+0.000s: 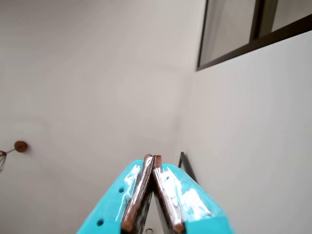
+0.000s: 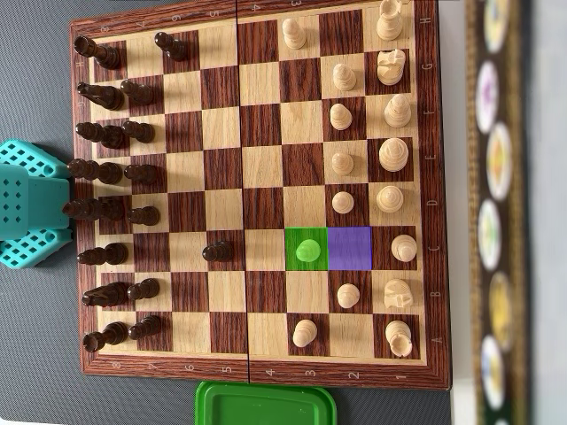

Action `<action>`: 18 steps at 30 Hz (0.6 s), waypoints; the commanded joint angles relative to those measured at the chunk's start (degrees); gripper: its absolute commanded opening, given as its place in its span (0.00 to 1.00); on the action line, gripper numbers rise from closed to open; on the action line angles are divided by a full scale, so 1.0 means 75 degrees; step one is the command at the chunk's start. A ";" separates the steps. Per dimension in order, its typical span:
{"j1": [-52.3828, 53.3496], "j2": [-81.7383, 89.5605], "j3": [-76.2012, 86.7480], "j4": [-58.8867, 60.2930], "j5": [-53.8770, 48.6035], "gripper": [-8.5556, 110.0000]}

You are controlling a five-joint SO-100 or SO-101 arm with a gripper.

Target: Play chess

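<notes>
Wrist view: the teal gripper (image 1: 152,161) points up at the ceiling, fingers (image 1: 139,195) pressed together at the tips, holding nothing. Overhead view: the chessboard (image 2: 257,370) lies on the grey worktop (image 2: 35,372). A light pawn (image 2: 307,250) stands on the green-marked square (image 2: 295,262), beside a purple-marked square (image 2: 349,248). A dark pawn (image 2: 217,251) stands advanced.

Likely a home room: plain white walls (image 1: 87,87); dark-framed window (image 1: 253,34); tabletop chessboard (image 2: 257,190)

Above me are a pale ceiling meeting a wall, a dark-framed window (image 1: 248,29) at one o'clock, and a small brown knob (image 1: 20,146) at nine o'clock.
</notes>
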 commanded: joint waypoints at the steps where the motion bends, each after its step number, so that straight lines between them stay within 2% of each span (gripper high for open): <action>1: -0.0047 -0.0035 0.0152 0.0000 0.0000 0.07; 18: 0.0000 -0.0035 0.0152 0.0000 0.0000 0.07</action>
